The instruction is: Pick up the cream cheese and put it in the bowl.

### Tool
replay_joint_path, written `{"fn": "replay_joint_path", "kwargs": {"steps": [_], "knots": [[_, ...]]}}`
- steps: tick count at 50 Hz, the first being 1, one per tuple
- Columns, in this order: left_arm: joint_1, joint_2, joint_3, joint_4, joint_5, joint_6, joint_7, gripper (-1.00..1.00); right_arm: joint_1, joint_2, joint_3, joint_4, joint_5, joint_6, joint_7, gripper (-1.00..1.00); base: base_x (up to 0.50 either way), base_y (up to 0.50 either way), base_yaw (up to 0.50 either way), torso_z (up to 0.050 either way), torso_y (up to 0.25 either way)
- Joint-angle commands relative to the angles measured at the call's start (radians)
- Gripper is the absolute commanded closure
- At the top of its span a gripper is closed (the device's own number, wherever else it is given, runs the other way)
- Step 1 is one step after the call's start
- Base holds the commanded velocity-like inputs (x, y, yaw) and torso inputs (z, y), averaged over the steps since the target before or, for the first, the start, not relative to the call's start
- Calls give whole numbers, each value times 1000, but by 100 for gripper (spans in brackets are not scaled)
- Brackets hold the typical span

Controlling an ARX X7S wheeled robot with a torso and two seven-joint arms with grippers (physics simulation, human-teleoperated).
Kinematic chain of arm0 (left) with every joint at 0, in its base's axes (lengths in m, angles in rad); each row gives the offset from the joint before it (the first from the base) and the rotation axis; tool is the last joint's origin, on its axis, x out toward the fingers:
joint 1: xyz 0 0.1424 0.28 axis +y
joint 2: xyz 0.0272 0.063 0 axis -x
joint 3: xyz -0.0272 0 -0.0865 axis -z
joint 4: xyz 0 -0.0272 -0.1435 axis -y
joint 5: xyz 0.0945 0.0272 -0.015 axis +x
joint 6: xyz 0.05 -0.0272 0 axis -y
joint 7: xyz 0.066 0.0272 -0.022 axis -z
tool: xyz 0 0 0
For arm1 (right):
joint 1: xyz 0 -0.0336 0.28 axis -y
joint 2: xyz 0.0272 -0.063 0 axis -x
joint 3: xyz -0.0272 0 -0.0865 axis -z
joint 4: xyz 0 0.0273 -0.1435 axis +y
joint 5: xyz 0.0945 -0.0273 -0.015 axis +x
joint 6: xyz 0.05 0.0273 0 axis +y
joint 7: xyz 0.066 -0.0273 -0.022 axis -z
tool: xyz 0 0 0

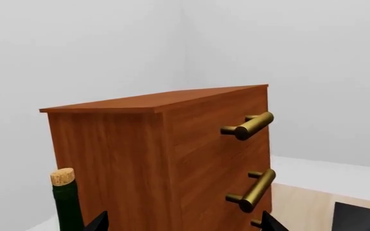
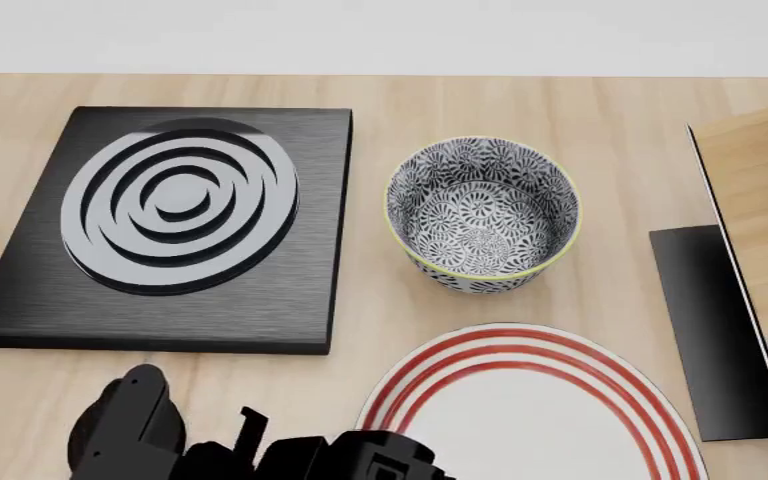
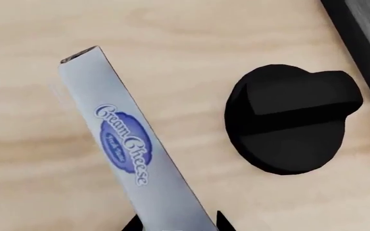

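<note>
Right gripper (image 3: pixel 175 224) apparently clamped on the cream cheese (image 3: pixel 130 149), its long axis running straight out from the jaws; bowl (image 2: pixel 483 213) beyond.

Plain white walls (image 1: pixel 108 43) meet in a corner behind a reddish wooden drawer cabinet (image 1: pixel 165 159) with brass bar handles (image 1: pixel 249 126). Light wood-grain surface (image 2: pixel 357 300), evenly lit, soft shadows. Pale floor strip (image 1: pixel 326 175) beyond the surface edge.
</note>
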Motion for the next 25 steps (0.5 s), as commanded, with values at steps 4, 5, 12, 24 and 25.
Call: {"fn": "replay_joint_path", "kwargs": {"steps": [4, 5, 12, 24, 25], "knots": [[0, 1, 1, -4, 5, 5, -5, -100, -13, -1, -8, -8, -1, -12, -12, 100, 0, 0, 0, 0, 0], [-1, 0, 1, -3, 4, 3, -5, -100, -13, -1, -8, -10, 0, -11, -13, 100, 0, 0, 0, 0, 0], [-1, 0, -2, 1, 4, 0, -11, -100, -18, -1, -20, -36, 0, -5, -5, 100, 0, 1, 1, 0, 0], [4, 2, -4, 3, 7, 7, -15, -100, -7, -9, -29, -82, 12, 28, 11, 100, 0, 1, 1, 0, 0], [3, 0, -5, 6, 4, 2, -16, -100, -5, -10, -29, -86, 14, 32, 14, 100, 0, 0, 0, 0, 0]]}}
